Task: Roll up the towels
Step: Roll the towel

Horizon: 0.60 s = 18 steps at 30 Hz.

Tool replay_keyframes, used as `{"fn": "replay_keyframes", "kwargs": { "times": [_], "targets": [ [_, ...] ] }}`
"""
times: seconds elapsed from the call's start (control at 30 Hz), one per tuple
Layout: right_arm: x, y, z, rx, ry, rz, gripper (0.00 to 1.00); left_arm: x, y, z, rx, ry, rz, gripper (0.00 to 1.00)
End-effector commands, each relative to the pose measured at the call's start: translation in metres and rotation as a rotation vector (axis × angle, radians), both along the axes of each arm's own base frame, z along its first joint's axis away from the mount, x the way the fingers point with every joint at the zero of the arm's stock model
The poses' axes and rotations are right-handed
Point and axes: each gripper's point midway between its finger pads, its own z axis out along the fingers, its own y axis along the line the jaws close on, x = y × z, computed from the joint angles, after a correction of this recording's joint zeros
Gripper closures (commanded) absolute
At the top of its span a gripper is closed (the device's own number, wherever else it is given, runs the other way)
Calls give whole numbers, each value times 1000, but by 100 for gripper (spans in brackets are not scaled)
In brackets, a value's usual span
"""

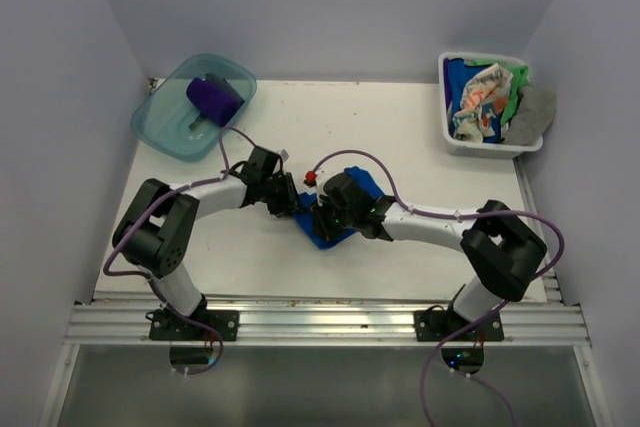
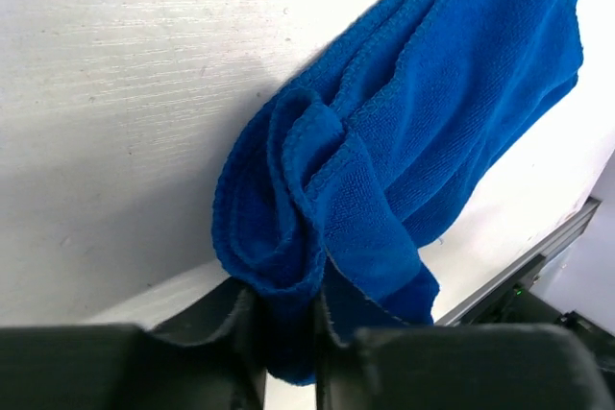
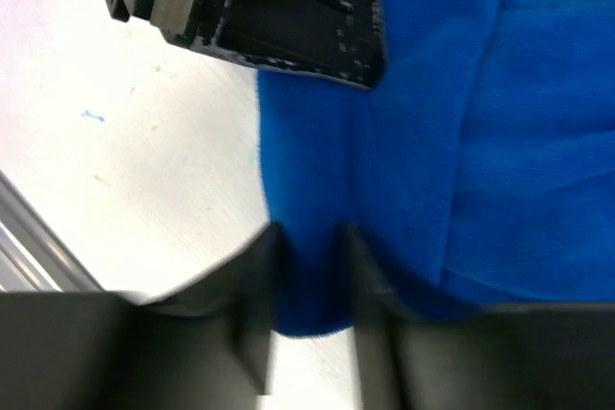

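A royal blue towel point(image 1: 328, 235) lies partly rolled at the table's middle, between the two arms. My left gripper point(image 1: 291, 204) is shut on its rolled end; in the left wrist view the bunched towel point(image 2: 423, 122) is pinched between the jaws of that gripper point(image 2: 288, 333). My right gripper point(image 1: 320, 215) meets it from the other side. In the right wrist view this gripper point(image 3: 312, 276) stands slightly open and blurred, astride an edge of the towel point(image 3: 480, 141). A purple rolled towel point(image 1: 213, 99) lies in the teal tub point(image 1: 160, 129).
A white basket point(image 1: 446, 107) at the back right holds several crumpled towels point(image 1: 483, 97), and a grey one point(image 1: 535, 112) hangs over its right side. The left gripper's black body point(image 3: 269, 16) fills the top of the right wrist view. An aluminium rail point(image 1: 330, 322) runs along the near edge.
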Motion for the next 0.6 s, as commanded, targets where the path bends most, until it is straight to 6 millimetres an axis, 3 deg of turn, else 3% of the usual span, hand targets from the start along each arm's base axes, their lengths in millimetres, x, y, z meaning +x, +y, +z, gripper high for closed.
{"fn": "replay_keyframes", "kwargs": {
  "times": [0.0,0.07,0.23,0.43,0.57],
  "targets": [
    [12,-4,27,-19,-104,-34,58,10,-3,14,3,-36,25,83],
    [10,-1,34,-50,-148,-19,45,9,-1,16,9,-22,43,89],
    [18,6,43,-157,-273,-31,34,7,0,19,10,-8,65,92],
    [17,29,37,-230,-351,3,32,6,1,17,16,7,75,92],
    [20,35,16,-302,-366,4,39,6,2,18,15,10,79,92]
  ]
}}
